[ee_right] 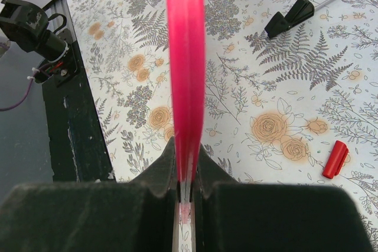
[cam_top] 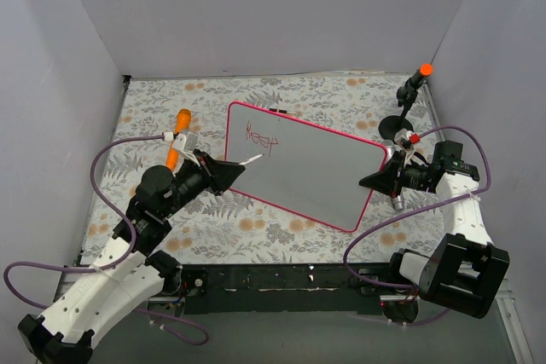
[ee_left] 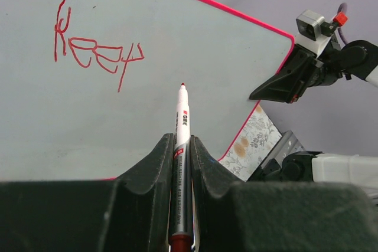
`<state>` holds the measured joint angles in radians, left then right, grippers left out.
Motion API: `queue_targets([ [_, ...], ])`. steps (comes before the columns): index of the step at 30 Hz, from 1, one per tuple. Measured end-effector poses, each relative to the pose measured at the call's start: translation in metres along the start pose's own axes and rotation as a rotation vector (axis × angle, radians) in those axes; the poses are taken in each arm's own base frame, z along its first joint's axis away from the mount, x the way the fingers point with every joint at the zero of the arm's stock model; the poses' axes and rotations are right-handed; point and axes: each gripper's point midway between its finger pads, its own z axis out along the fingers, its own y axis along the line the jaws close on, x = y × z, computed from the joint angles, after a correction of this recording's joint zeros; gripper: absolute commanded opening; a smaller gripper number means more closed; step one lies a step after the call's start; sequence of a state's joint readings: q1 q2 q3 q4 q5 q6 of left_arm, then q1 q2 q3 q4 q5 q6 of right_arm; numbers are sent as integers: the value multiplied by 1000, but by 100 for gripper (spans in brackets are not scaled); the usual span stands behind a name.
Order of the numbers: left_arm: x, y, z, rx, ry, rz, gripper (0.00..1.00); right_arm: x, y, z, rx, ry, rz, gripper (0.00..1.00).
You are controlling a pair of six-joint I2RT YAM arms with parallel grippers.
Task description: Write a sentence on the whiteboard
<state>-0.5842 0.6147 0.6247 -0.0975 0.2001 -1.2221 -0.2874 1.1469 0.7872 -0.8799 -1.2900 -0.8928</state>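
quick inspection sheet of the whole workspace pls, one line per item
surface: floral table cover.
job's things: whiteboard lies across the middle; one red word, reading Keep, near a corner.
clutter: red cap loose on the cover; black stand with an orange tip at the far right.
grippers: left gripper shut on the uncapped marker, tip aimed at the board; right gripper shut on the board's pink frame.
cables: purple cables loop beside both arms.
surroundings: plain pale walls.
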Motion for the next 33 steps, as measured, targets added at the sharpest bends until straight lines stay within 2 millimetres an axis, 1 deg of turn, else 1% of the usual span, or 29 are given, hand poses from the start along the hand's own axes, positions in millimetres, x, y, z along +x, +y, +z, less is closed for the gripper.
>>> queue_targets([
  [5, -2, -5, -4, 16, -6, -8, 0, 0, 0, 0, 0, 0, 0, 1],
  [12, 5, -2, -3, 5, 20, -35, 0, 0, 0, 0, 0, 0, 0, 1],
  [18, 7, -5, -3, 18, 34, -57, 0, 0, 0, 0, 0, 0, 0, 1],
  [23, 16, -6, 0, 39, 63, -85, 0, 0, 0, 0, 0, 0, 0, 1],
  [27, 26, -4, 4, 40, 101, -111, 0, 0, 0, 0, 0, 0, 0, 1],
  [33, 33, -13, 6, 73, 129, -116, 0, 0, 0, 0, 0, 0, 0, 1],
])
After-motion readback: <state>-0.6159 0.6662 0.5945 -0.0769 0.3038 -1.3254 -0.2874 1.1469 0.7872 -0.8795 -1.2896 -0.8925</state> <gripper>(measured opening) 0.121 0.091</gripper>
